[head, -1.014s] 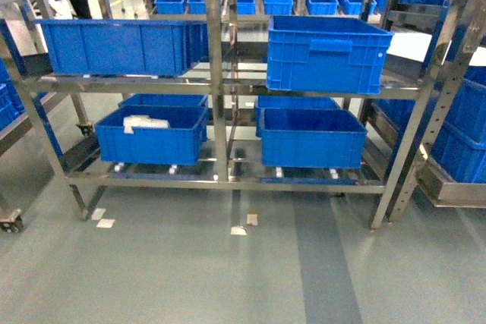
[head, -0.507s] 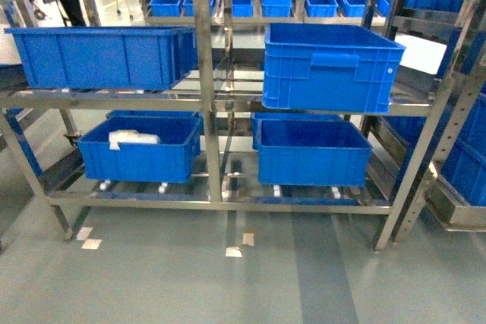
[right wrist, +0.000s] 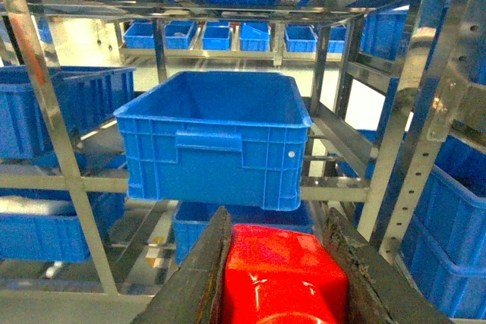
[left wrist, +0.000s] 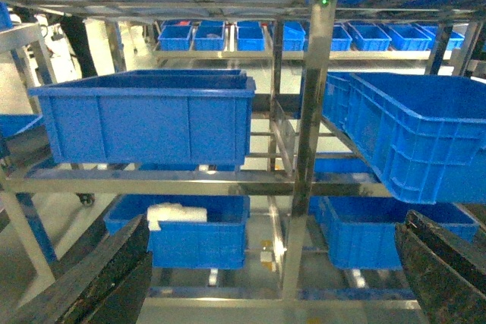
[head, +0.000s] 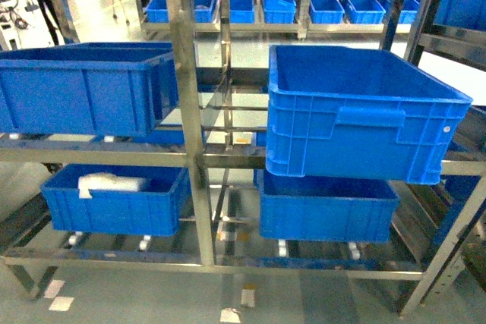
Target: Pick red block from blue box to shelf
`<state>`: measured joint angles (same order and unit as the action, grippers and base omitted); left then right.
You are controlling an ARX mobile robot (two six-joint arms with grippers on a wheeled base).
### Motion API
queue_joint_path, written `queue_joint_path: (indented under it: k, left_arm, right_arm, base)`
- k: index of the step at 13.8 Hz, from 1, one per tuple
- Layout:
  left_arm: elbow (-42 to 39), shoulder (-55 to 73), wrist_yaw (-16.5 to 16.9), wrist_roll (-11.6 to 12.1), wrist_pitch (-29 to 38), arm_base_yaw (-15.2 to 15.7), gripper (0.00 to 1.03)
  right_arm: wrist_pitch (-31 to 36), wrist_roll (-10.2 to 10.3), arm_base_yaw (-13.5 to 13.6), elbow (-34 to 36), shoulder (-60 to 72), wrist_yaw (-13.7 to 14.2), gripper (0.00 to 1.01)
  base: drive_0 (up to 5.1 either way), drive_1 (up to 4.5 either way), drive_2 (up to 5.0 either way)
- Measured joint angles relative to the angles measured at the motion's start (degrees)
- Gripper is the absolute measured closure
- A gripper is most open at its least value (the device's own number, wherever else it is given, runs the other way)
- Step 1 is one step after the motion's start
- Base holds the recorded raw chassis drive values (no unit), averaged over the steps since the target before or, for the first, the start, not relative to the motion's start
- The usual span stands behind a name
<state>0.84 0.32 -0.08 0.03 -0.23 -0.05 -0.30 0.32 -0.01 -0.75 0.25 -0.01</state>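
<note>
Steel shelf [head: 184, 158] with blue crates [right wrist: 215, 136], right hand [right wrist: 281, 263] gripping red block [right wrist: 282, 275]

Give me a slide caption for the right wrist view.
Right gripper jaws clamp the red block, facing a dark blue crate on the steel shelf.

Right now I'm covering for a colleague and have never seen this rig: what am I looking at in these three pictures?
It is a wheeled robot with two arms; each arm ends in jaws and carries a camera at its wrist. The wide picture comes from the robot's head and faces the shelf, a steel rack holding dark blue crates; one lower crate holds something white. The left wrist picture shows the left gripper, its jaws open and empty at the bottom corners. The right wrist picture shows the right gripper clamped on the red block, facing a dark blue crate on the shelf.
</note>
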Motion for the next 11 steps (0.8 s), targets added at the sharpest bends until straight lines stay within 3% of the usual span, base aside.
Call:
queue_joint_path:
  k: [1, 11]
  left_arm:
    - [0.02, 0.00, 0.07, 0.00, 0.22, 0.00, 0.05]
    - [0.00, 0.00, 0.04, 0.00, -0.04, 0.00, 0.05]
  right_arm:
    - [0.07, 0.00, 0.00, 0.00, 0.00, 0.00, 0.72]
    - [-0.07, 0.00, 0.00, 0.00, 0.00, 0.00, 0.72]
  base:
    - [-1.4, -1.45, -1.4]
    - [-0.2, 3.92, -4.3]
